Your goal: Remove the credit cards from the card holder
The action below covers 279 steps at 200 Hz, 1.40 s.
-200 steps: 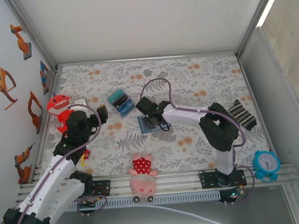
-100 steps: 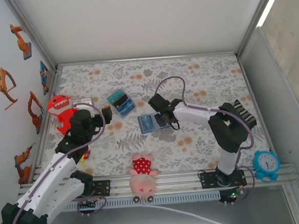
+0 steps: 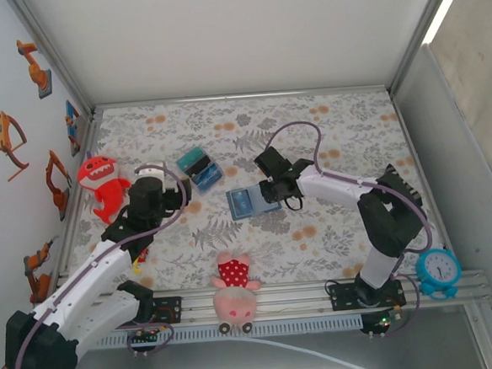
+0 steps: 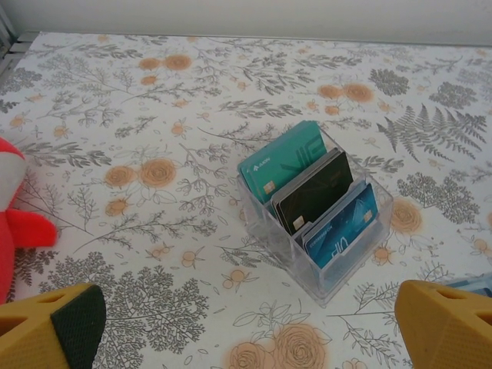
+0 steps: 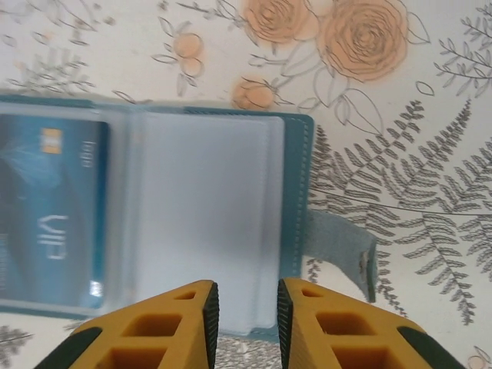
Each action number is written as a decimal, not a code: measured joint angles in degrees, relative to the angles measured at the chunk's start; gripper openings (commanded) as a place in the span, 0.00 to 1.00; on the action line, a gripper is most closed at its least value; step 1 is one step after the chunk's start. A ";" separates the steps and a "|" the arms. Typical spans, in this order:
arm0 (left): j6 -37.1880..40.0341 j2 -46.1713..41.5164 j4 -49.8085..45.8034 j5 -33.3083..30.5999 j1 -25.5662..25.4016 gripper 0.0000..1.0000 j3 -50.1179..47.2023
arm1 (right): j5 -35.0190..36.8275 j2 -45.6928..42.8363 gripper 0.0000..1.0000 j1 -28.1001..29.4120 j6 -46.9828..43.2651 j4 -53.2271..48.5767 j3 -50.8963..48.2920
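The slate-blue card holder [image 3: 246, 203] lies open flat on the floral mat. In the right wrist view its left clear sleeve holds a blue credit card [image 5: 54, 215]. The right sleeve [image 5: 207, 207] looks pale and blank, and a snap strap [image 5: 346, 246] sticks out to the right. My right gripper [image 5: 248, 307] hovers over the near edge of the right panel, narrowly open with nothing between the pads; in the top view it [image 3: 274, 199] is at the holder's right side. My left gripper [image 4: 246, 330] is wide open and empty, apart from the holder, its fingertips [image 4: 61, 327] in the bottom corners.
A clear box [image 4: 311, 204] with teal, black and blue cards stands ahead of the left gripper, left of the holder in the top view [image 3: 198, 168]. A red shark toy [image 3: 101, 182], pink plush [image 3: 235, 291], striped sock [image 3: 398, 189] and blue clock [image 3: 438, 271] sit around the mat.
The right gripper has slid right off the holder's middle to its right edge and its jaws have narrowed; the holder now lies uncovered. The left gripper has swung right toward the clear box.
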 measured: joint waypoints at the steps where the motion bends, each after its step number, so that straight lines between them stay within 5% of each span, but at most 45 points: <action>1: 0.00 0.13 0.02 -0.07 -0.13 0.97 0.00 | -0.11 -0.04 0.24 0.00 0.07 0.07 0.00; 104: -7.21 21.75 0.57 -9.68 -13.97 0.97 2.99 | -17.33 7.58 0.22 -0.85 3.89 6.91 2.84; 279: -12.96 40.63 5.40 -7.58 -16.52 0.97 8.85 | -19.37 13.77 0.25 -1.44 3.91 5.66 6.67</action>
